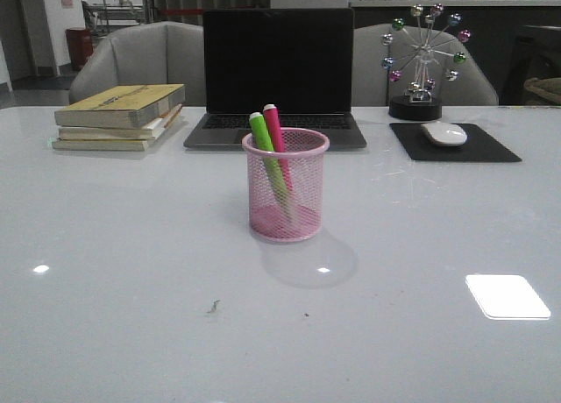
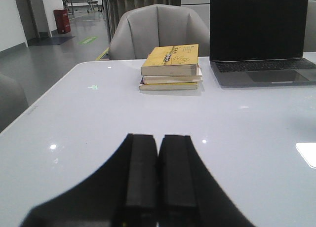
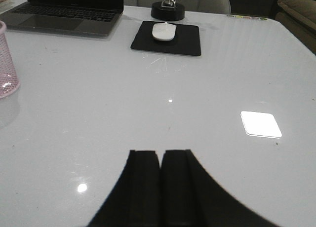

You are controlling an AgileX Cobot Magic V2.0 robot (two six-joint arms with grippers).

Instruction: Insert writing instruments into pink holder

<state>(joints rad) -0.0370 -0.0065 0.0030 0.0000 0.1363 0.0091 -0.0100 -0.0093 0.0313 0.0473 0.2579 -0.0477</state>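
The pink holder point(image 1: 286, 186) stands upright in the middle of the table, in front of the laptop. The lime green marker point(image 1: 266, 154) and the magenta-pink marker point(image 1: 275, 133) both lean inside it, their tops poking above the rim. In the right wrist view only an edge of the pink holder point(image 3: 7, 64) shows. My left gripper point(image 2: 158, 138) is shut with nothing in it, well above bare table. My right gripper point(image 3: 160, 154) is shut and empty too. Neither gripper appears in the front view.
A stack of books point(image 1: 120, 116) lies at the back left. An open laptop point(image 1: 276, 79) sits behind the cup. A white mouse point(image 1: 444, 134) rests on a black pad point(image 1: 456, 144) at the back right, by a ferris-wheel ornament point(image 1: 422, 61).
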